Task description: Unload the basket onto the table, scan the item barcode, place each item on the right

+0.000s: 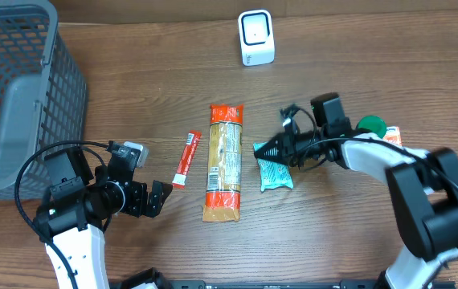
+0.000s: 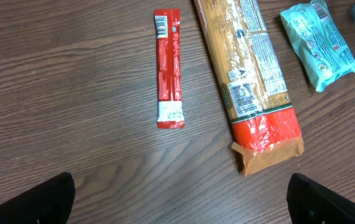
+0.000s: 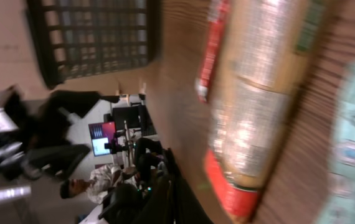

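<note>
**Teal foil packet (image 1: 276, 172) below my right gripper's (image 1: 263, 149) tip**

At the table's far left stands a grey plastic mesh basket (image 1: 20, 104), cut off by the frame. Only its walls and floor show. The packet lies just right of the long pasta pack (image 1: 224, 160), well apart from the white scanner (image 1: 256, 37). My right gripper is closed, its tips hovering above the packet's upper-left corner; no film is pinched. My left gripper (image 1: 163, 199) gapes wide, holding nothing. The right wrist view is blurred.

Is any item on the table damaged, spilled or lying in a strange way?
Only the long pasta pack stands out: its red end toward the robot is creased, with a corner flap folded out. Nothing looks spilled. The red stick sachet and the teal packet lie flat and seem intact.
</note>
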Controlling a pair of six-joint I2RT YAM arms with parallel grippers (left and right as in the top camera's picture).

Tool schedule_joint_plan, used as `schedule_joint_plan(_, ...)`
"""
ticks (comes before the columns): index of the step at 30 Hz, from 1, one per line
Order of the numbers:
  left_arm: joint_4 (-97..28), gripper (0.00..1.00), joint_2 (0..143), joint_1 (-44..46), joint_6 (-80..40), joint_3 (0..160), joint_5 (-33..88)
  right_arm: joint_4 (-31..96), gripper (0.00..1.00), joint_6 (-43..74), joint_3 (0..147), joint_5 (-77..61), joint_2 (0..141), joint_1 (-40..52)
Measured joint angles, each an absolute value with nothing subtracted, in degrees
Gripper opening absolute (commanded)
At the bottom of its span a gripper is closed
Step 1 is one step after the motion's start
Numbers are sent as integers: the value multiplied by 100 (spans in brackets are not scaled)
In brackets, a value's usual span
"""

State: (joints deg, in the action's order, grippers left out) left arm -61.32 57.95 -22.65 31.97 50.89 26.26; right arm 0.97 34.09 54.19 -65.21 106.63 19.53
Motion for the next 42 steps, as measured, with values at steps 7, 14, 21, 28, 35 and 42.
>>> schedule_joint_plan(7, -6130, 100, 5795, -2265, 3197, 5089, 2626, 615, 4, 3435, 5419, -6114, 10442, 1789)
schedule_joint_plan(14, -6130, 100, 5795, -2265, 3197, 5089, 2628, 1111, 4, 3452, 5419, -5223, 10442, 1621)
schedule_joint_plan(21, -6132, 100, 5795, -2265, 3197, 5089, 2626, 1157, 4, 3452, 5419, -4810, 10536, 1623)
schedule_joint_plan(28, -6132, 100, 5795, -2265, 3197, 5089, 2626, 1343, 4, 3450, 5419, -4554, 10868, 1623)
schedule_joint_plan(35, -6132, 100, 5795, -2265, 3197, 5089, 2628, 1653, 4, 3730, 5450, -4348, 11028, 1627)
schedule_joint_plan(42, -6132, 100, 5795, -2265, 3197, 5089, 2628, 1680, 4, 3830, 5472, -4324, 11019, 1627)
